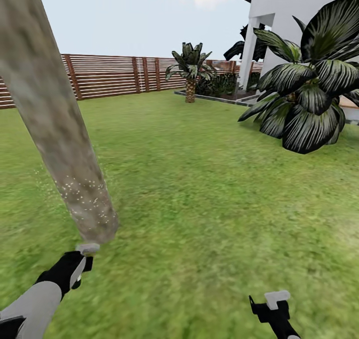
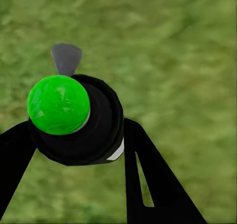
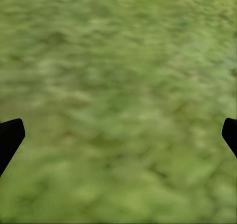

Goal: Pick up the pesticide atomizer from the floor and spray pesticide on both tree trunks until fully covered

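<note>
A thick pale grey-brown tree trunk (image 1: 55, 119) rises at the left of the head view, slanting across the picture. Fine whitish pesticide specks (image 1: 82, 199) dot its lower part and the air beside it. Just below the trunk's base my left gripper (image 1: 80, 266) is shut on the pesticide atomizer (image 2: 79, 120), a black bottle with a bright green round cap and a grey nozzle; its pale tip (image 1: 88, 249) points at the trunk. My right gripper (image 1: 271, 304) hangs open and empty over the grass floor (image 3: 118, 85).
Lawn (image 1: 199, 204) stretches ahead and to the right. A brown slat fence (image 1: 114, 74) closes the back. A small palm (image 1: 190, 74) stands far ahead, and a large dark-leaved plant (image 1: 309, 94) stands at the right before the white house (image 1: 299, 9).
</note>
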Motion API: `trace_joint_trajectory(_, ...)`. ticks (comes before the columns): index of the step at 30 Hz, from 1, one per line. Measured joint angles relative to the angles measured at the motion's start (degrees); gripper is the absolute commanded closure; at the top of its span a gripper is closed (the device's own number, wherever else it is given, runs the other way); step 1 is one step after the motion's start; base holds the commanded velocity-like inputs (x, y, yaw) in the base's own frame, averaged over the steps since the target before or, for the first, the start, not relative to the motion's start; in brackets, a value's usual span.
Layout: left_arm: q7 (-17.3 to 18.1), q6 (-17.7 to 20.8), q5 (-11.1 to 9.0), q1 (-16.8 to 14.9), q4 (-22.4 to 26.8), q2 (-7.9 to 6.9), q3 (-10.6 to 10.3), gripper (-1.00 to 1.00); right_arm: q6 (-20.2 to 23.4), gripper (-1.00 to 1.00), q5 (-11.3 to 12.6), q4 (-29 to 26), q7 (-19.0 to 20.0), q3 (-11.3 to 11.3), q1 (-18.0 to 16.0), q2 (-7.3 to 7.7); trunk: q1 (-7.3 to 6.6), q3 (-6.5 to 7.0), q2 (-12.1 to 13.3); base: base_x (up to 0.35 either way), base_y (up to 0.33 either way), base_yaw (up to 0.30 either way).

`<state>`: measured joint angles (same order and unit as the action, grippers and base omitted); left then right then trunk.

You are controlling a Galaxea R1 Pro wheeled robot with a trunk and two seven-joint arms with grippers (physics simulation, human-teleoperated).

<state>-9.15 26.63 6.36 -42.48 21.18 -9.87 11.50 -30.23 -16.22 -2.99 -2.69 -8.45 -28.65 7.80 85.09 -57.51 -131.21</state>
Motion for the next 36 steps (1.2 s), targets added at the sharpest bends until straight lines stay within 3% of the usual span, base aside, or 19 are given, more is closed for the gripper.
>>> trace_joint_trajectory(2,0.87,-4.01,0.24,0.63,-2.0,0.15,-0.41,1.0,0.0,-1.0,0.04,-0.09,0.03,-0.18,-0.03,-0.03,0.0,0.0,0.0,0.002,0.009,0.0)
trace_joint_trajectory(5,7.11,-6.26,0.88,0.98,-1.97,0.1,-5.5,1.0,0.14,-1.0,-0.18,-2.67,0.35,-0.06,-0.09,-0.04,0.0,0.01,0.0,0.0,0.002,0.0)
trace_joint_trajectory(7,15.17,-10.58,0.92,1.07,-1.77,-0.17,-12.93,1.0,1.5,-1.0,-2.12,-9.83,1.56,0.36,-0.11,-0.42,-0.01,0.01,0.0,0.0,0.0,0.0)
trace_joint_trajectory(9,20.23,-11.78,1.18,0.85,-1.64,-0.48,-17.65,1.0,3.84,-1.0,-5.48,-14.01,6.57,1.43,-0.09,-0.56,0.0,0.01,0.0,0.0,0.0,0.0)
trace_joint_trajectory(12,30.13,-12.28,2.18,0.48,-0.99,-0.69,-23.6,1.0,8.55,-1.0,-10.51,-20.05,22.11,2.18,-0.3,-0.66,0.0,0.01,0.0,0.0,0.0,0.0)
trace_joint_trajectory(14,36.95,-12.33,5.8,0.31,0.09,-0.62,-26.86,1.0,11.33,-1.0,-12.92,-23.37,30.85,2.27,-0.9,-0.64,0.0,0.01,0.0,0.0,0.0,0.0)
trace_joint_trajectory(15,41.82,-12.27,9.85,0.29,1.27,-0.19,-28.26,1.0,13.19,-1.0,-14.71,-26.48,38.05,2.29,-1.12,-0.79,0.0,0.01,0.0,0.0,0.0,0.0)
trace_joint_trajectory(17,48.97,-12.34,16.02,0.31,2.19,0.32,-28.9,1.0,16.05,-1.0,-16.06,-29.77,44.3,2.35,-1.22,-1.17,0.0,0.01,0.0,0.0,0.0,0.0)
trace_joint_trajectory(18,50.65,-12.36,17.59,0.31,2.75,0.4,-28.93,1.0,16.59,-1.0,-16.21,-30.34,45.1,2.37,-1.22,-1.54,0.0,0.01,0.0,0.0,0.0,0.0)
trace_joint_trajectory(20,52.3,-12.38,19.14,0.43,3.42,0.5,-29.05,1.0,17.03,-1.0,-16.45,-30.78,46.08,2.43,-1.22,-2.92,0.0,0.01,0.0,0.0,0.0,0.0)
trace_joint_trajectory(23,53.36,-12.26,19.95,0.47,3.65,1.14,-29.38,1.0,18.25,-1.0,-16.71,-30.98,46.6,3.31,-1.4,-4.61,0.0,0.01,0.0,0.0,0.0,0.0)
trace_joint_trajectory(24,53.69,-12.24,20.16,0.47,3.67,1.39,-29.66,1.0,18.47,1.0,-16.76,-31.02,46.86,5.68,-1.49,-5.13,0.0,0.01,0.0,0.0,0.0,0.0)
trace_joint_trajectory(26,54.29,-12.13,20.7,0.44,3.68,1.9,-31.36,1.0,18.63,1.0,-16.72,-31.12,47.23,10.82,-1.55,-5.55,0.0,0.0,0.0,0.0,0.0,0.0)
trace_joint_trajectory(28,54.57,-12.05,20.92,0.4,3.69,2.54,-32.82,1.0,18.69,1.0,-16.66,-31.12,47.53,12.9,-1.63,-5.74,0.0,0.01,0.0,0.0,0.0,0.0)
trace_joint_trajectory(33,54.97,-12.26,21.01,0.57,3.61,3.66,-33.86,1.0,18.72,1.0,-16.72,-33.19,54.16,13.7,-2.16,-6.74,0.0,0.01,0.0,0.0,0.0,0.0)
trace_joint_trajectory(36,55.04,-12.34,20.95,0.65,3.61,4.82,-37.74,1.0,18.72,1.0,-16.72,-33.59,56.5,13.72,-2.65,-8.31,0.0,0.01,0.0,0.0,0.0,0.0)
